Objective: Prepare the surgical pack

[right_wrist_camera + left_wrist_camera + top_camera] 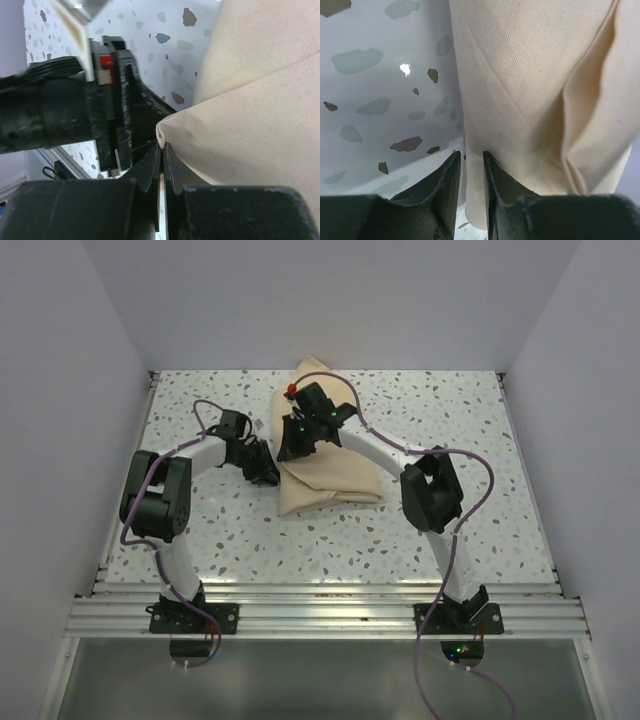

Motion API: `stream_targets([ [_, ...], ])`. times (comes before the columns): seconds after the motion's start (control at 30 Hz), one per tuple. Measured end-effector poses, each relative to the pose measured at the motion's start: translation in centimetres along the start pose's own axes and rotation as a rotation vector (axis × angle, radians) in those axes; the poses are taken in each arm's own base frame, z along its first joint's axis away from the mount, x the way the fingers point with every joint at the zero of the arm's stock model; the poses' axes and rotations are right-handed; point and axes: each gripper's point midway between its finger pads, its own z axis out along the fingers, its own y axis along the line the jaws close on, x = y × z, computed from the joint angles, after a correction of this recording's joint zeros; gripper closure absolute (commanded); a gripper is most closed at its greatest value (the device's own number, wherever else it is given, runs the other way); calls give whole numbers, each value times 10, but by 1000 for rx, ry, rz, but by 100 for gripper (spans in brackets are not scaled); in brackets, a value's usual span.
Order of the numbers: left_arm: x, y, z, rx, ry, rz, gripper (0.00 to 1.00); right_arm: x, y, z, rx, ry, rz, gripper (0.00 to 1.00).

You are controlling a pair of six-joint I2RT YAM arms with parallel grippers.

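Your right tool is pinched shut on a folded edge of the wrap sheet. Your left tool sits just beside it, jaws narrowly parted at the sheet's left edge; I cannot tell whether cloth is caught between them. The sheet lies as a loose folded bundle mid-counter, and since the right pinch seems to hold only a thin lip, a quick pull could slip it and drop the fold open, or drag the bundle askew.
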Motion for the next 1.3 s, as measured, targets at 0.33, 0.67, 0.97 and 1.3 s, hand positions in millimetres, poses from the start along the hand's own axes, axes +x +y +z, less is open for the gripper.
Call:
stream_targets([
  [0.33,-13,18,-38,22,-72,-34,62,21,-20,36,22,69,64,87],
  [0.67,-16,5,-46,120,-61,-32,58,15,-8,24,-31,87,48,44],
  [0.97,-40,-40,-65,272,-126,-6,83,-11,-80,-70,-55,37,188,72],
  [1.3,-51,-113,-64,385,-142,101,87,23,-65,-77,-257,140,180,94],
])
